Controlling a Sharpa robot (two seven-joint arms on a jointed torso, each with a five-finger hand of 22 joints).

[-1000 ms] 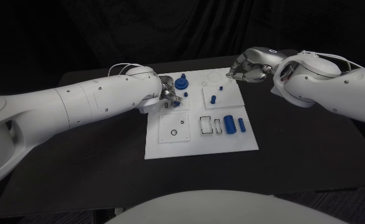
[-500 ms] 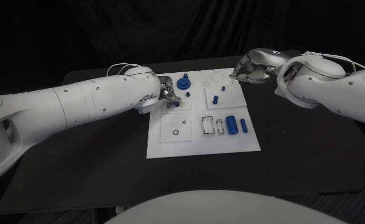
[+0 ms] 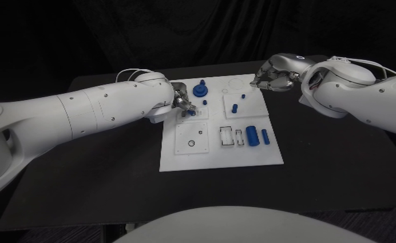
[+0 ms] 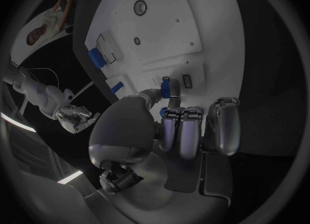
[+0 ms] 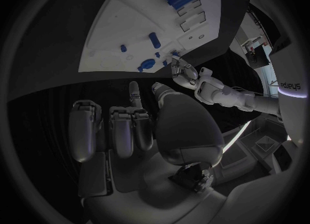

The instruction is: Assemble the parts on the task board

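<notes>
— One thick and one thin blue cylinder (image 3: 255, 136) lie side by side on the task board (image 3: 218, 163) nearest the table's front edge, next to two empty rectangular slots. Anything different in the last second?

— Barely. Further in, at the board's left edge, the left robot hand (image 3: 183, 104) has stayed put, pinching a small blue peg (image 4: 166, 87) over a little slot in the board. The whole picture slid a touch, which I read as camera movement.

— So the insertion isn't finished?

— My guess is no: the peg is still between thumb and finger, so seating remains.

— And beyond that?

— A short blue peg (image 3: 234, 107) sits on the mid-right panel, a blue gear-like part (image 3: 199, 90) toward the far edge. The right robot hand (image 3: 272, 77) has stayed put at the board's far right corner, fingers curled in, holding nothing.
</notes>
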